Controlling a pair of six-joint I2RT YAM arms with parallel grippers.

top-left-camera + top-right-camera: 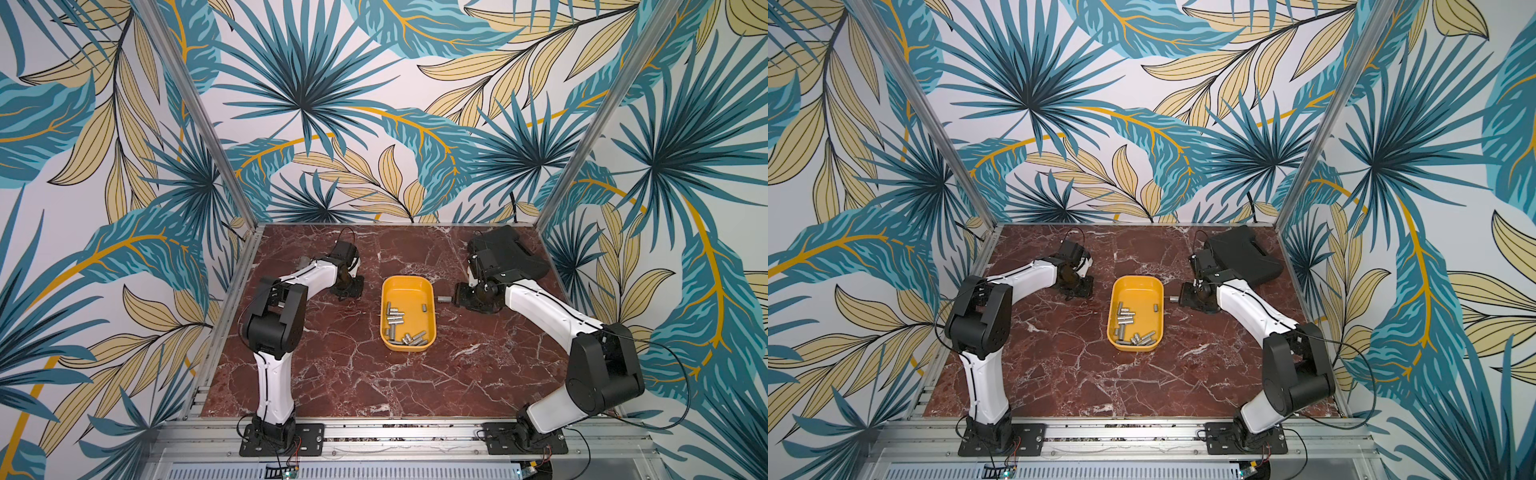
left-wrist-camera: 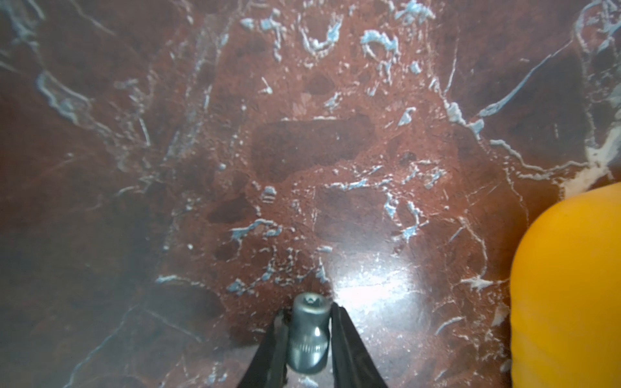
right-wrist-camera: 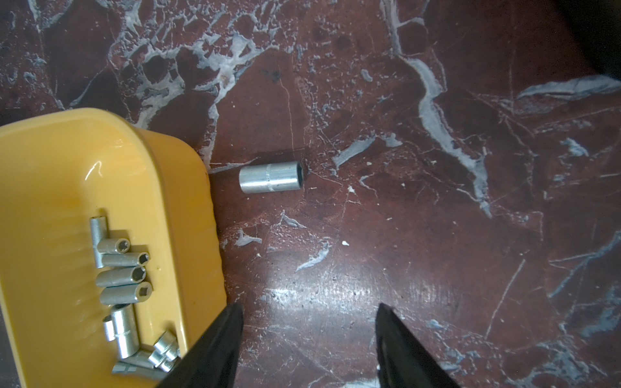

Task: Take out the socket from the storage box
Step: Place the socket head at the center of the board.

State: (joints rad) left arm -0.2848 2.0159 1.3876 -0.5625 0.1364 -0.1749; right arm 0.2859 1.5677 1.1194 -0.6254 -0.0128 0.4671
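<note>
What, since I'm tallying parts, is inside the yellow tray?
Loose metal sockets lie in the yellow tray, mostly toward its near end, with a lone socket by a side wall. The pile overlaps, so an exact count is hidden.

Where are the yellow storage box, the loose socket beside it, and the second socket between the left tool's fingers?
Storage box (image 1: 407, 293): in a top view, bare yellow floor.
Loose socket (image 3: 270, 177): right wrist view, barrel's middle.
Second socket (image 2: 308, 336): left wrist view, barrel's side.
</note>
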